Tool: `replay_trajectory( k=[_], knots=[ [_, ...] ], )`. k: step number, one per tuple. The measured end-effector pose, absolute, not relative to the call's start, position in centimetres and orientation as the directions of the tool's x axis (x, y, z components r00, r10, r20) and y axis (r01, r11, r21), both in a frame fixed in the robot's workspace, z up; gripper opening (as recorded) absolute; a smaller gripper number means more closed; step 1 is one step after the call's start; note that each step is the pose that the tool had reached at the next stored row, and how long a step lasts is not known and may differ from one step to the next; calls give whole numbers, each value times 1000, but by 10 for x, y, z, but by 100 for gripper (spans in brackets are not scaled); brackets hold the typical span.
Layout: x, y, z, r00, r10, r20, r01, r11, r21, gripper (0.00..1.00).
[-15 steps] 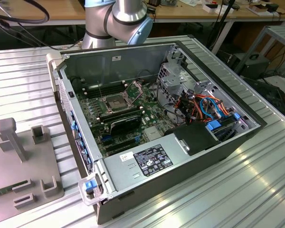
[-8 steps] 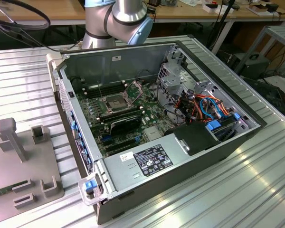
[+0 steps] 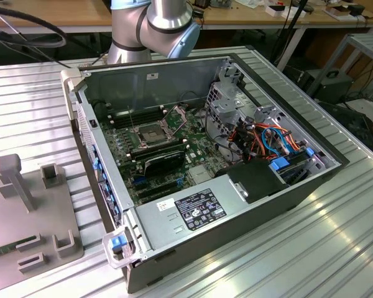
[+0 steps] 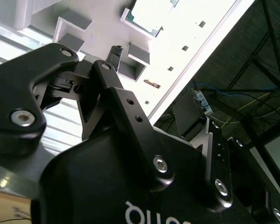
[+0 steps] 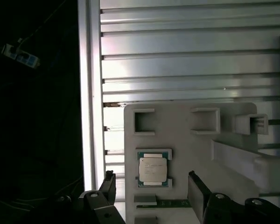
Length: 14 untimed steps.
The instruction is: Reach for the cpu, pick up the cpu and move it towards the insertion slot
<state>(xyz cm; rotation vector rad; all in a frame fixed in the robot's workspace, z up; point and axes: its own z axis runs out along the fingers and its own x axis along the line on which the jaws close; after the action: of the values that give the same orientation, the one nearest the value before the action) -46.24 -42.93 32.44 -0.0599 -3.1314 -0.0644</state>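
In the first wrist view the cpu (image 5: pixel 153 169), a small pale square chip, lies flat in a grey holder on a light grey fixture plate (image 5: pixel 186 149). My gripper (image 5: pixel 150 177) hovers above it, open, with one dark finger (image 5: pixel 108 183) on either side of the chip and nothing held. The second wrist view looks past the black gripper body to one fingertip (image 4: pixel 115 50) and the cpu (image 4: pixel 149 14) beyond it. In the exterior view the insertion slot (image 3: pixel 150 132) sits on the motherboard inside the open computer case, its metal retention plate (image 3: pixel 174 115) tilted up.
The open case (image 3: pixel 236 186) lies on a ribbed metal table (image 3: pixel 336 248), with drive cages and cables on the exterior view's right. A grey fixture with posts and brackets (image 3: pixel 25 205) stands at the exterior view's left. The arm (image 3: pixel 155 25) rises behind the case.
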Motion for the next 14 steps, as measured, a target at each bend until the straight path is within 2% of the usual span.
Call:
replay_trajectory(
  k=[14],
  knots=[
    [-462, -431, 317, -999, 38, 10, 38, 998, 41, 72]
  ],
)
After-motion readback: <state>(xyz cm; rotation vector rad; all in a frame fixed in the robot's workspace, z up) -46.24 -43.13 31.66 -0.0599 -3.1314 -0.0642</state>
